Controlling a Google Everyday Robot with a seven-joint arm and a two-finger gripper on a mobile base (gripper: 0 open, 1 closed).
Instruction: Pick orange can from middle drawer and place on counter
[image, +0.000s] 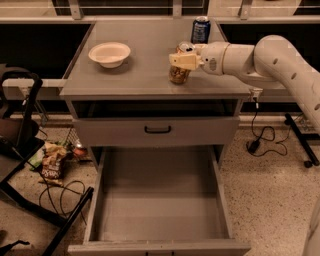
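Observation:
The orange can, tan-orange with a silver lid, stands upright on the counter right of centre. My gripper reaches in from the right and is opening around the can's upper part, with a cream finger across its front. The middle drawer is pulled fully out below, and its bare grey floor holds nothing.
A white bowl sits on the counter's left part. A dark blue can stands at the back right. The shallower drawer front with a black loop handle is closed. Snack bags, cables and a black frame lie on the floor at left.

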